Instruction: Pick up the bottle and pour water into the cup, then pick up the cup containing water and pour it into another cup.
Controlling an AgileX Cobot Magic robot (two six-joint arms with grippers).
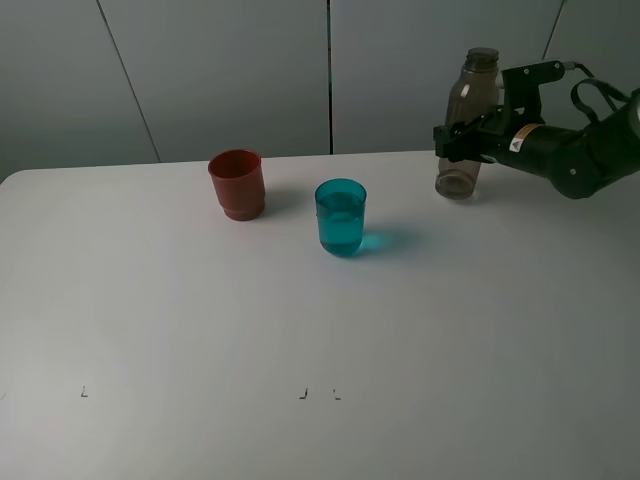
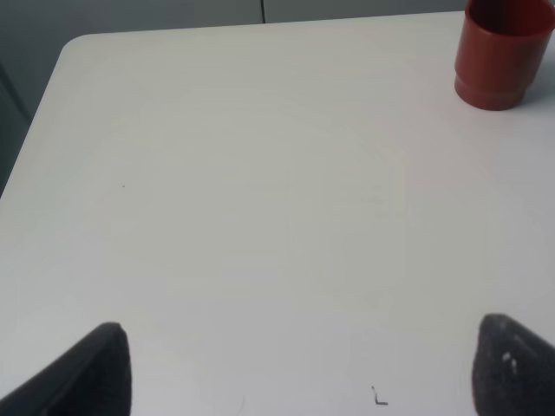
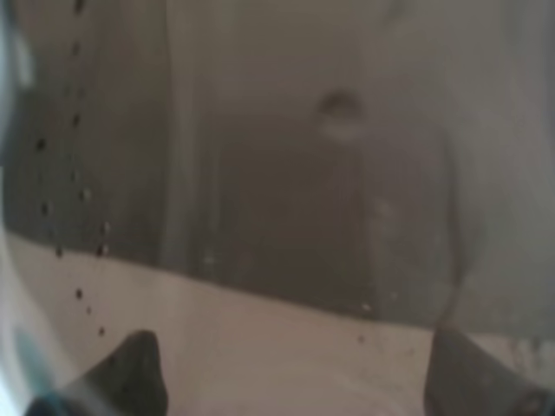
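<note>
Right pincer (image 1: 458, 140) clamped on the bottle (image 1: 470, 95), upright near the surface's (image 1: 300, 330) far right edge.
Teal cup (image 1: 341, 217) sits centrally toward the far edge, red cup (image 1: 238, 184) near it leftward; left pincer (image 2: 299, 373) gapes wide, empty.

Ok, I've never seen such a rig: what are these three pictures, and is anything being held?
It is a robot with two arms, each ending in a two-fingered gripper. The wide picture comes from a camera mounted high; the other two sit on the wrists. On the white table stand a red cup and a teal cup with water in it. The right gripper is shut on the upright smoky bottle, which fills its blurred wrist view. The left gripper is open and empty.
</note>
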